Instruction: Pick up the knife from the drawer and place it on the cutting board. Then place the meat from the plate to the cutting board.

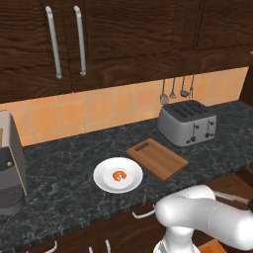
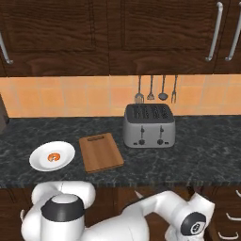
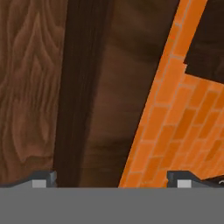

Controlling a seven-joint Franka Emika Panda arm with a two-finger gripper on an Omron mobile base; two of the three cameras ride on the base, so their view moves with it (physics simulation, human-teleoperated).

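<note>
**Operator:** On the tabletop (image 1: 59, 183), what is the current layout?

**Technician:** The plate (image 1: 106, 184) sits near the front edge with the meat (image 1: 119, 175) on it. The cutting board (image 1: 157, 158) lies just beside the plate, toward the toaster (image 1: 188, 122), and nothing rests on the board. Utensils (image 2: 150, 89) hang on the tiled wall behind the toaster.

**Operator:** Where is the knife?

**Technician:** At the right edge of the left base view, below the tabletop, a slim object (image 1: 231, 197) lies in what appears to be the open drawer (image 1: 232, 185). It is probably the knife, but the arm hides most of it, so this cannot be confirmed.

**Operator:** State of the gripper?

**Technician:** The gripper (image 3: 111, 181) is released, jaws spread wide, grasping nothing. The hand view faces wood grain and orange brick flooring, not the knife.

**Operator:** Procedure for the step in hand?

**Technician:** In my judgement:
1. Reorient the hand until the knife handle lies between the fingertips (image 3: 43, 179).
2. Align the jaws across the handle, not along the blade.
3. Descend clear of the drawer walls and front.
4. Close only when the handle is centred; an off-centre grip may let the knife pivot.
</note>
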